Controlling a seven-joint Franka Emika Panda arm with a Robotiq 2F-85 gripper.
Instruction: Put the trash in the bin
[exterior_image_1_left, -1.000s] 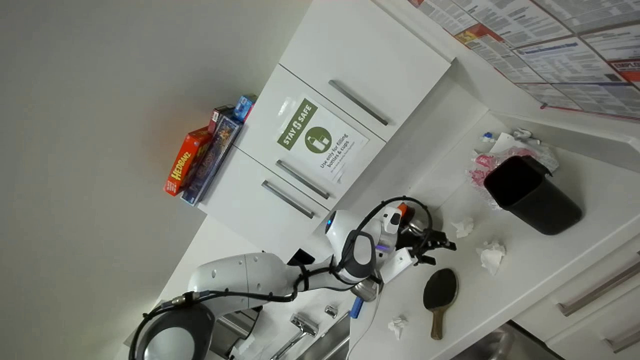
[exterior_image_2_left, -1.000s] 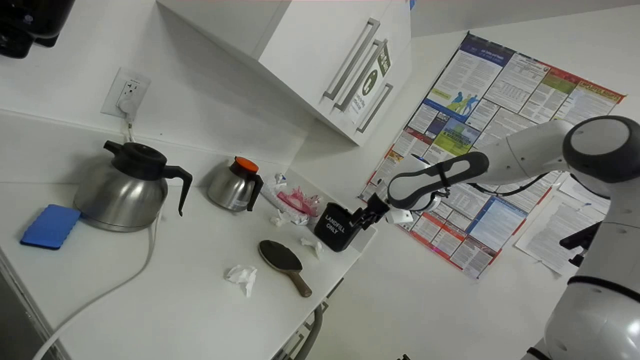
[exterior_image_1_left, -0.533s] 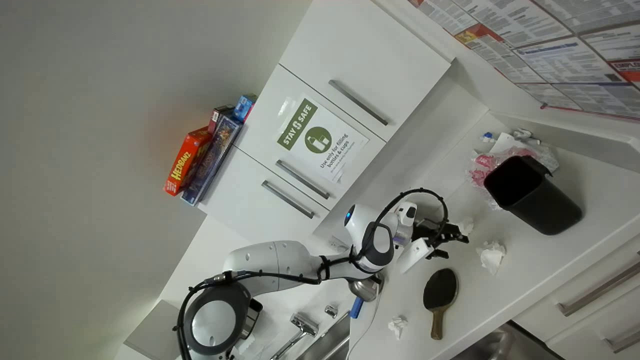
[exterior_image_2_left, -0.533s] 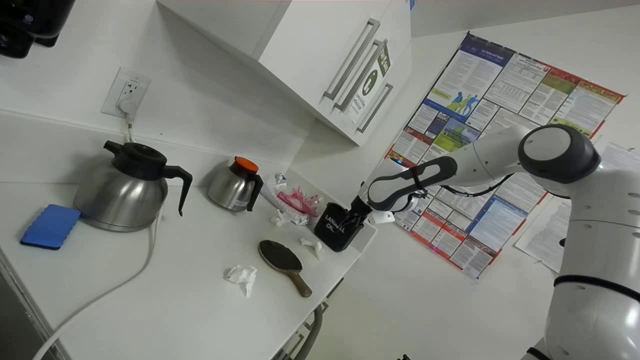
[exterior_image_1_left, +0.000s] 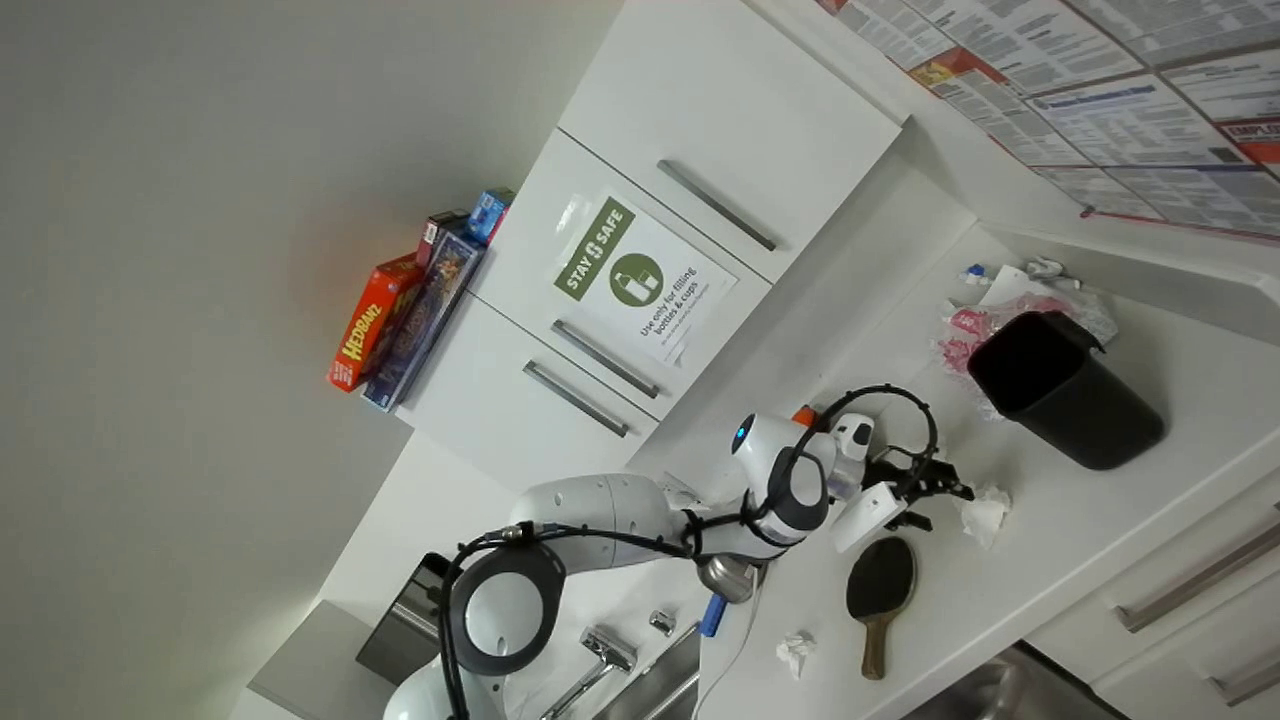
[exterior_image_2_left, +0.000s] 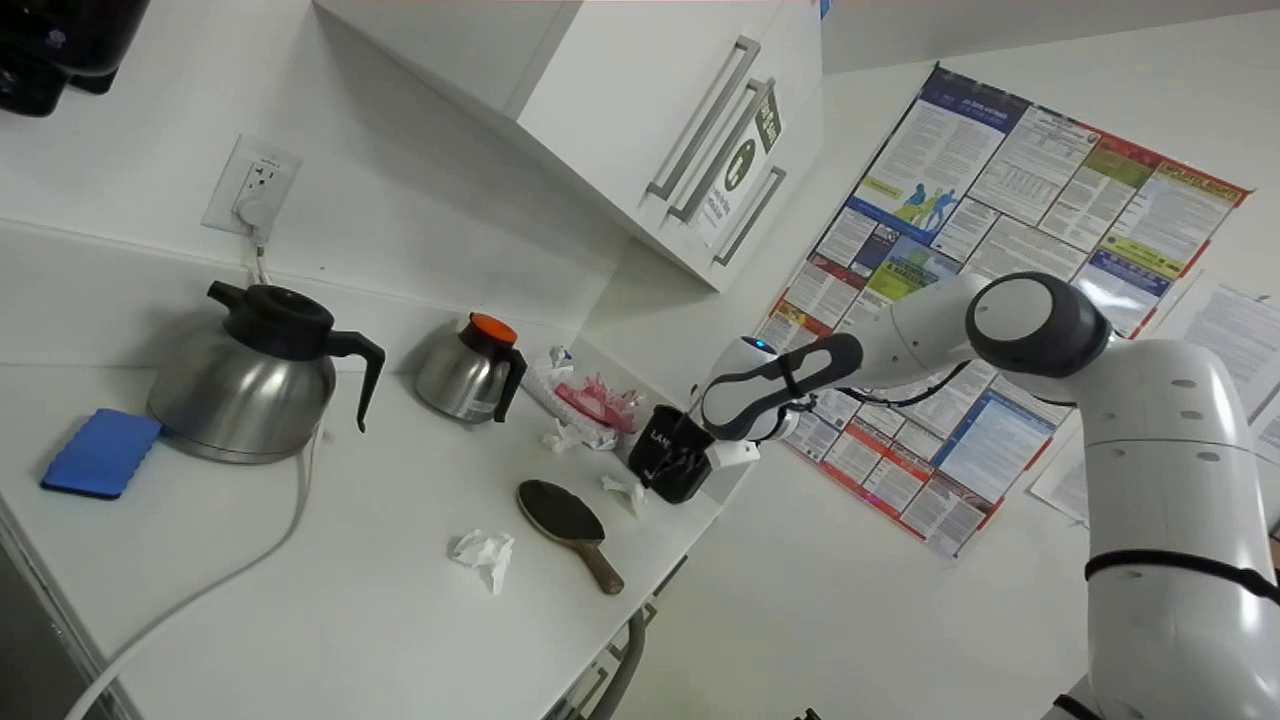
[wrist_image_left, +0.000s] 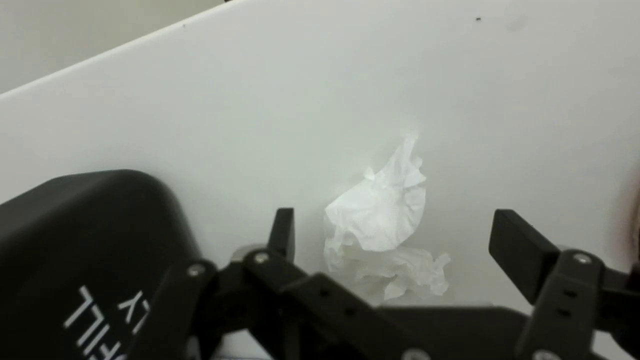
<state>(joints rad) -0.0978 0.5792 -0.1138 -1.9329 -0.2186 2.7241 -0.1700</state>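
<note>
Counter (exterior_image_2_left: 330, 620) bears the job, arm (exterior_image_2_left: 1022, 315) stretched above; black bin (exterior_image_1_left: 1100, 425) standing upright there; gripper (wrist_image_left: 392, 232) spread wide, holding nothing; white paper wad (wrist_image_left: 382, 215) on the counter near the bin, framed between the fingers (wrist_image_left: 522, 255); step in hand, I judge: lining up, pick not yet made; next should come lowering, then a firm pinch (soft stuff, likely to crumple), then a lift over the bin.

Writing: wall posters (exterior_image_1_left: 1130, 110), "EMPLO" cut short, finer print unreadable; cabinet sign (exterior_image_1_left: 637, 280), "STAY SAFE" and "Use only for filling bottles & cups"; red game box (exterior_image_1_left: 375, 320), "HEDBANZ"; bin lettering (exterior_image_2_left: 660, 438) half hidden, "LAN" in an exterior view, "LY" in the wrist view.
</note>
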